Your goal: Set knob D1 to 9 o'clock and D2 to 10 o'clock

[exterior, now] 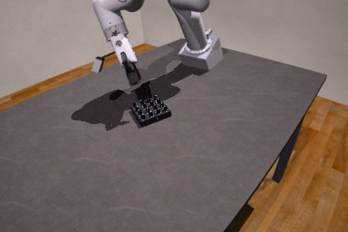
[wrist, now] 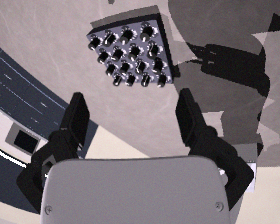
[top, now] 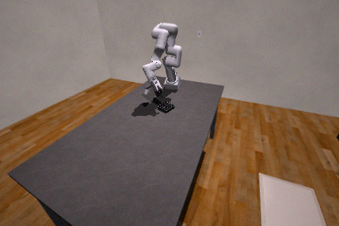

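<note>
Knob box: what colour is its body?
Black, with dark knobs; the knob box shows best in the exterior view, standing on the grey table.

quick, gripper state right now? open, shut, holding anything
Gripper: open wide, holding nothing, poised above the knob box without touching it.
</note>
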Available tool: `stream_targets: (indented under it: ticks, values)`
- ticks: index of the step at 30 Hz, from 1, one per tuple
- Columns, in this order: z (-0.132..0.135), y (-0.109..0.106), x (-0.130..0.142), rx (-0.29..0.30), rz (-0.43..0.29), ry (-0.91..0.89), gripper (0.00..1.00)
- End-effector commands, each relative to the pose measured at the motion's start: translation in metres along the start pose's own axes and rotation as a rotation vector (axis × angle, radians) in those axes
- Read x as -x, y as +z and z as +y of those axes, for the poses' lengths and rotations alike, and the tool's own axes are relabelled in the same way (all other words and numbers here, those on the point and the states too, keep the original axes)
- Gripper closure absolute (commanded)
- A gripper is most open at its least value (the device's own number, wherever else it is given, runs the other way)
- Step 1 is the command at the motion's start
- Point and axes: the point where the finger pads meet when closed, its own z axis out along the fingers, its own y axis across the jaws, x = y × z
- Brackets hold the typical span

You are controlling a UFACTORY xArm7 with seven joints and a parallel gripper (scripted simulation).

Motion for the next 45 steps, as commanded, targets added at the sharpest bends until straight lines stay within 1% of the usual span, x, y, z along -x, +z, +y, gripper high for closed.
stream_targets:
  ticks: [1,10,12,13,27,29,44,45]
  values:
    - [0.000,0.003,0.000,0.036,0.009,-0.008,0.00]
    - [0.000,0.003,0.000,0.036,0.009,-0.008,0.00]
    - [-0.004,0.015,0.005,0.147,0.040,-0.081,0.00]
    - [-0.004,0.016,0.005,0.152,0.042,-0.085,0.00]
    - [-0.004,0.016,0.005,0.152,0.042,-0.085,0.00]
    - [-0.010,0.026,0.010,0.237,0.076,-0.157,0.00]
    - [-0.010,0.027,0.011,0.242,0.078,-0.161,0.00]
    - [-0.013,0.031,0.013,0.273,0.094,-0.193,0.00]
